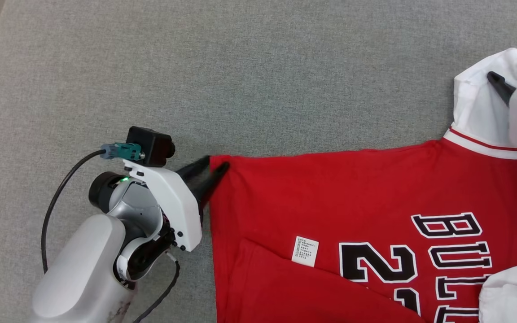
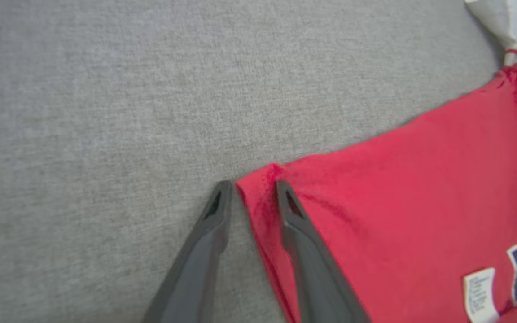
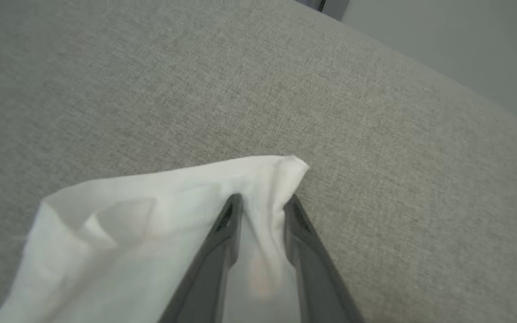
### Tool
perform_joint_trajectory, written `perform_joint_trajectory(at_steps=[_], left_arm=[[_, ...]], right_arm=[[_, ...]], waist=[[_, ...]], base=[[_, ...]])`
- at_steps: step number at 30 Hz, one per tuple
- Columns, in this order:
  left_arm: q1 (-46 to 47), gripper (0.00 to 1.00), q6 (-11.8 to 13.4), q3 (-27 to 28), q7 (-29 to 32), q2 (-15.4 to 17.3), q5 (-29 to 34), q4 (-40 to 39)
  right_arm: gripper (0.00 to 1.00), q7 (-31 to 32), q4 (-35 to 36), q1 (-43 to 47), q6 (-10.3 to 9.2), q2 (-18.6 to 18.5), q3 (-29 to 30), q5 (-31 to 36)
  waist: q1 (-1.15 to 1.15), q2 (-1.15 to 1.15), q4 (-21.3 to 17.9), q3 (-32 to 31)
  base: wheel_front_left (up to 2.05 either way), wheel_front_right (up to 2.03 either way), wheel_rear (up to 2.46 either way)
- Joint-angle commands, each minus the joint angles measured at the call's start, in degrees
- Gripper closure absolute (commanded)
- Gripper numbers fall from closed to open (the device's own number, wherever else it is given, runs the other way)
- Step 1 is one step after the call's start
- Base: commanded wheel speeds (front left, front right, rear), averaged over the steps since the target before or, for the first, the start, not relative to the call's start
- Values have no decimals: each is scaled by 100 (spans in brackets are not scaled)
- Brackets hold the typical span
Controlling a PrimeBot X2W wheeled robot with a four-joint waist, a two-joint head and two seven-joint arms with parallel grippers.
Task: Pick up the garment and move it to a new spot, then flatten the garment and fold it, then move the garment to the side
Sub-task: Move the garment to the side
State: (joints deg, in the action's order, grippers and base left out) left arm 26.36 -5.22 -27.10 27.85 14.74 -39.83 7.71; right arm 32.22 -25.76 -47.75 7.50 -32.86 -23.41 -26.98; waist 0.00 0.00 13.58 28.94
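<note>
I look down on a grey woven surface [image 1: 240, 67] that runs across the whole head view. At the far left, my pale left forearm rises from the bottom edge, with a black cable [image 1: 56, 202] looping beside it. The left gripper [image 1: 216, 162] points right at the upper left corner of a red jersey [image 1: 330, 202]. In the left wrist view its 2 dark fingers [image 2: 213, 233] stand apart. The red corner lies between them. 1 finger rests on the grey surface just clear of the cloth and the other lies on the red fabric, so the gripper is released, not clamped.

The jersey lies flat from the middle of the head view to the right edge, its lower hem folded up. A white care label [image 1: 305, 251] sits near that fold. Right of it is black lettering edged in white [image 1: 456, 251], reading "BULL" and a "2".

At the upper right, a white sleeve [image 1: 478, 103] lies crumpled on the grey surface. The right gripper [image 3: 264, 199] straddles a raised fold of it. Those fingers are not yet pinching the fold.
</note>
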Motion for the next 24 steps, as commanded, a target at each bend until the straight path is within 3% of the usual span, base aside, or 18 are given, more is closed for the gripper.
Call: perform_joint_trajectory(at_steps=[1, 8, 15, 19, 24], left_arm=[[-56, 100, -91, -216, 154, -140, -147, 159], [40, 100, -148, -34, 32, -155, -509, 136], [224, 100, -24, 334, -387, -110, -534, 118], [-1, 100, -34, 402, -614, -134, -588, -141], [-924, 100, 93, 534, -764, -80, -893, -906]], right_arm=[[100, -108, -112, 88, -2, 63, -184, -211], [100, -988, -249, -306, -2, -15, -48, -340], [100, -1616, -397, -545, -3, 44, 78, -478], [100, -2066, -27, 21, -2, -108, 136, -751], [100, -2543, 746, 1395, -2, -326, 443, -1015]], waist=[[0, 0, -24, -4], [0, 0, -124, -105], [0, 0, -342, -317], [0, 0, -477, -596], [0, 0, -754, -1100]], base=[[0, 0, 0], [0, 0, 0], [0, 0, 0], [0, 0, 0], [0, 0, 0]])
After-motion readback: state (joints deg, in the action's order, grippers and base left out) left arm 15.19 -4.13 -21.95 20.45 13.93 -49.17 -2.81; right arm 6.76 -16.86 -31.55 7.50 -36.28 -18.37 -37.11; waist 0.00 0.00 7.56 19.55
